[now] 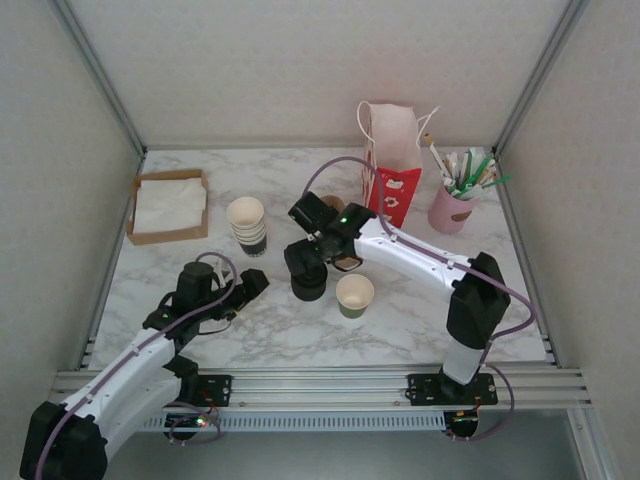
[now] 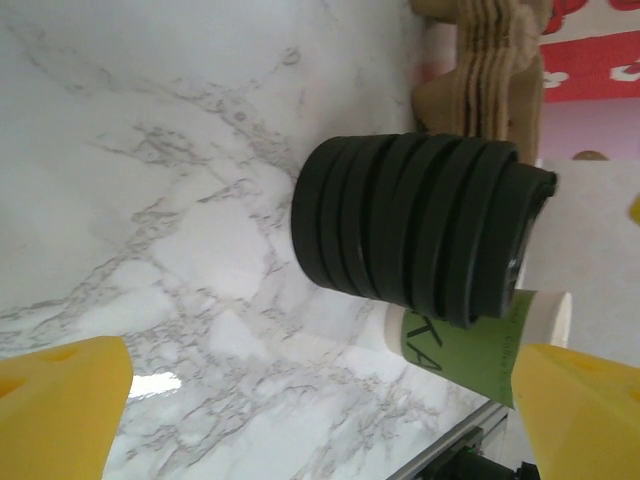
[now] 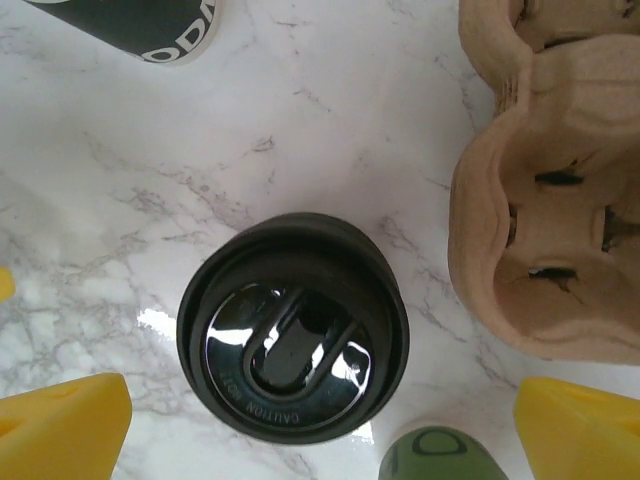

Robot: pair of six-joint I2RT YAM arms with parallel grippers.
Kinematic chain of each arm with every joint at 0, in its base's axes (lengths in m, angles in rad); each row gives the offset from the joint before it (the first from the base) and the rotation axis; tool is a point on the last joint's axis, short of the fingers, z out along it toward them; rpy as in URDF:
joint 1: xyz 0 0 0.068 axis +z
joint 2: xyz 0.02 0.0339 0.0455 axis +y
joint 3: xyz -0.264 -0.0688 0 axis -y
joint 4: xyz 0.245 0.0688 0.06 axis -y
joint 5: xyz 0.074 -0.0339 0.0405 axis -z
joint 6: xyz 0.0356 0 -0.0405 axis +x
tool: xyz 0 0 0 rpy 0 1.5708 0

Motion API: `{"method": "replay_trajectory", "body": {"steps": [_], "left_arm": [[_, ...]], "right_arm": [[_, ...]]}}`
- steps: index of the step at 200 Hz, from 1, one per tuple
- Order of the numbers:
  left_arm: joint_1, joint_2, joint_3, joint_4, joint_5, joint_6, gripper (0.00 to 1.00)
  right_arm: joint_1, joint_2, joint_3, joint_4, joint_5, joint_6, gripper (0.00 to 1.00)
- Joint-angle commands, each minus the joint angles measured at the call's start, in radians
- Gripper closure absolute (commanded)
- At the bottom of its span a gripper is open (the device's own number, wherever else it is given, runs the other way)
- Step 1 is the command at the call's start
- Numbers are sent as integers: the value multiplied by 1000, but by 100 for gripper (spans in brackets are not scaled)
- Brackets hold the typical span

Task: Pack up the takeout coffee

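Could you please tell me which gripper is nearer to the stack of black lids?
Right. The right gripper hangs directly above the stack of black lids; the left gripper sits apart to its left, facing it.

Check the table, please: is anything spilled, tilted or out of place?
No: the top lid of the black lid stack looks centred on the lids below it. Nothing is spilled; the green cup and the cup stack stand upright.
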Motion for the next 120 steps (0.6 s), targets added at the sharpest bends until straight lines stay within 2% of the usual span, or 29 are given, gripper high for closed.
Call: {"method": "replay_trajectory", "body": {"steps": [1,16,35,66,120], "left_arm": [[18,14,-11,72,60,-19,6],[19,22,-11,83,69,-22,12],[22,16,-12,99,80,-28,15],[25,56,-15,106,115,-22,22],[25,101,-20,139,157,-10,25]], "right_arm": [[15,46,50,-48,13,23,1],[15,72,64,-48,-15,24,2],[14,95,74,-49,-31,34,7],[14,114,77,-64,-21,50,8],[13,115,55,-47,-52,50,12]]}}
